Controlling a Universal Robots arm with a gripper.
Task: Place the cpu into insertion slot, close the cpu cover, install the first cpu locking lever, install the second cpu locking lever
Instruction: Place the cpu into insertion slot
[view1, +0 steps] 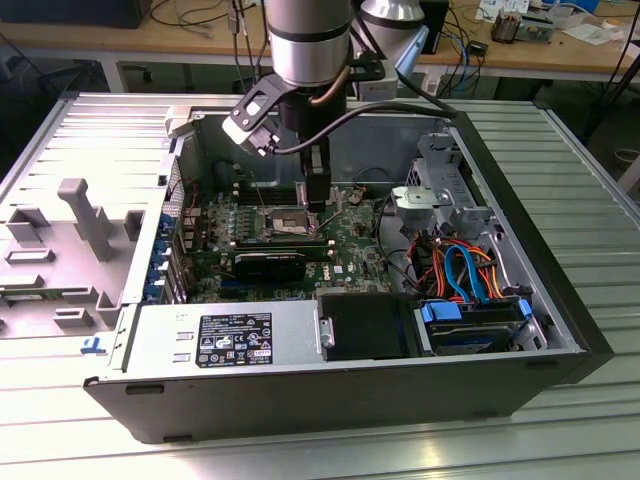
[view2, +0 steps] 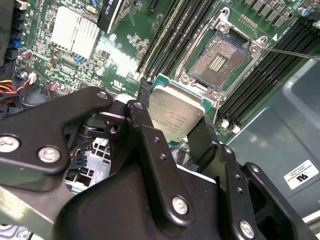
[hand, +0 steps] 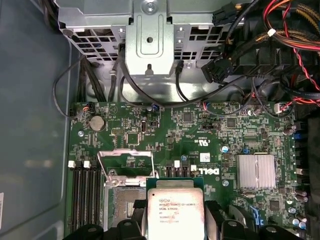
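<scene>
Cpu (view2: 176, 112) sits clamped between the fingers of my claw (view2: 173, 129); just beyond its fingertips I see the insertion slot (view2: 218, 61) uncovered, cpu cover (hand: 125, 152) raised.

An open case (view1: 300, 410) lies on a ribbed metal table (view1: 590, 170), with a green board (view1: 350, 250) on its floor. Along the case's edge nearest the exterior camera sit a silver power supply (view1: 220, 335), a black box (view1: 365, 325) just beside it, and a blue caddy (view1: 470, 325) in the corner at the exterior view's right. Orange and blue cables (view1: 460, 265) loop between the caddy and a metal cage (view1: 435, 195). The board carries a finned heatsink (hand: 256, 171), a coin battery (hand: 96, 122) and black memory sticks (hand: 85, 200). A grey plastic part (view1: 85, 215) lies beside the case, at the exterior view's left.
</scene>
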